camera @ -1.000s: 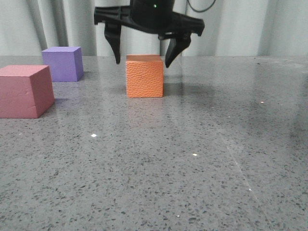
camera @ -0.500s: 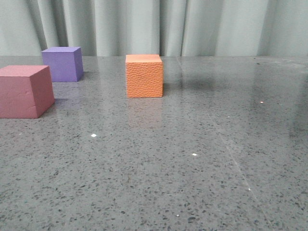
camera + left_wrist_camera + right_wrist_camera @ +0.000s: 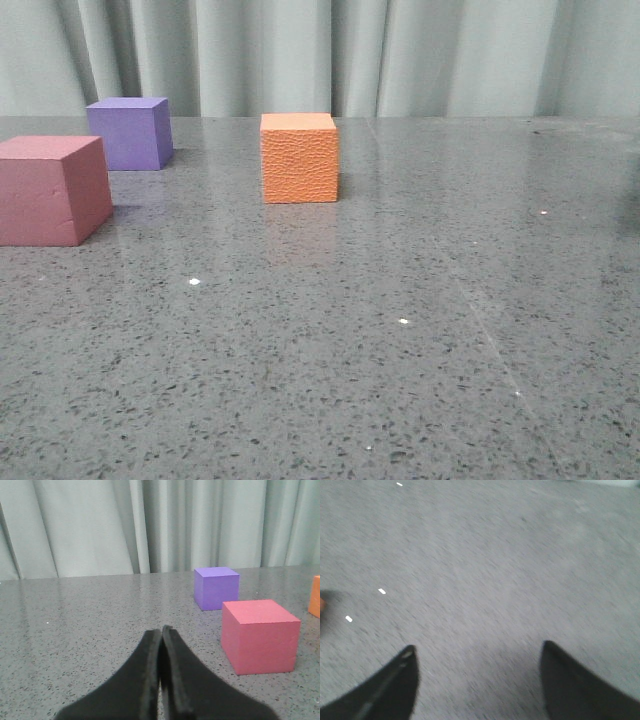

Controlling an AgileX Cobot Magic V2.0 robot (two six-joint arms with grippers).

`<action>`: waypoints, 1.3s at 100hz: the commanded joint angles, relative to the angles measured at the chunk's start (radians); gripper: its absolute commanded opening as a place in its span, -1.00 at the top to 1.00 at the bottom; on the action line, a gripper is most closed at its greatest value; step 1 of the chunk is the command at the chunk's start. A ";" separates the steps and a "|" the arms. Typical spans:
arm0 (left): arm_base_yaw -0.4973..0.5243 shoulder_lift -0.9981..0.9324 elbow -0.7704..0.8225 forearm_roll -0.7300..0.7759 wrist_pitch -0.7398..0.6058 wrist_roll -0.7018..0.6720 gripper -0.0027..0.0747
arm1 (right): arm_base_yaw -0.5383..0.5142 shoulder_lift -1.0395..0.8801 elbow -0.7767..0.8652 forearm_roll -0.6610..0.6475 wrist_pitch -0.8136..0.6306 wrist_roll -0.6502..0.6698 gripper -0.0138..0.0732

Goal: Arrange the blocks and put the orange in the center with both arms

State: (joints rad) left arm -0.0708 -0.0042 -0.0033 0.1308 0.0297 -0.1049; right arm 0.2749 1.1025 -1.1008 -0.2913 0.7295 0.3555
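A second ago my right claw [image 3: 477, 680] straddled the orange block [image 3: 299, 158], fingers spread; now it is up and away over bare worktop [image 3: 485, 570], fingers apart and empty, the view blurred. The orange block stands alone, mid-worktop. My left claw [image 3: 161, 635] is pressed together, holding nothing, with the pink-red block [image 3: 261, 635] just ahead to one side and the purple block [image 3: 216, 587] beyond. Orange looks placed; the others seem next.

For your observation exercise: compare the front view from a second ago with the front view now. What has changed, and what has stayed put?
The open gripper that hung over the orange cube a second ago has left the front view; it had already gone half a second ago. It took nothing with it. The orange cube, purple cube and pink-red cube stand where they stood.
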 commanded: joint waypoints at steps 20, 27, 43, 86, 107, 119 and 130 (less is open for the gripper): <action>-0.007 -0.033 0.054 -0.008 -0.077 -0.005 0.98 | -0.042 -0.321 0.228 -0.107 -0.058 -0.012 0.76; -0.007 -0.033 0.054 -0.008 -0.077 -0.005 0.98 | -0.042 -0.386 0.255 -0.109 -0.038 -0.012 0.83; -0.007 -0.033 0.054 -0.008 -0.077 -0.005 0.98 | -0.042 -0.497 0.268 -0.107 0.026 -0.012 0.83; -0.007 -0.033 0.054 -0.008 -0.077 -0.005 0.98 | -0.042 -0.529 0.268 -0.107 0.034 -0.012 0.84; -0.007 -0.033 0.054 -0.008 -0.077 -0.005 0.98 | -0.042 -0.545 0.327 -0.123 -0.034 -0.012 0.84; -0.007 -0.033 0.054 -0.008 -0.077 -0.005 0.98 | -0.042 -0.601 0.438 -0.123 -0.147 -0.012 0.84; -0.007 -0.033 0.054 -0.008 -0.077 -0.005 0.98 | -0.046 -0.670 0.575 -0.099 -0.294 -0.012 0.84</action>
State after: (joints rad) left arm -0.0708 -0.0042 -0.0033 0.1308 0.0297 -0.1049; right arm 0.2389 0.4727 -0.5795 -0.3818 0.6067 0.3530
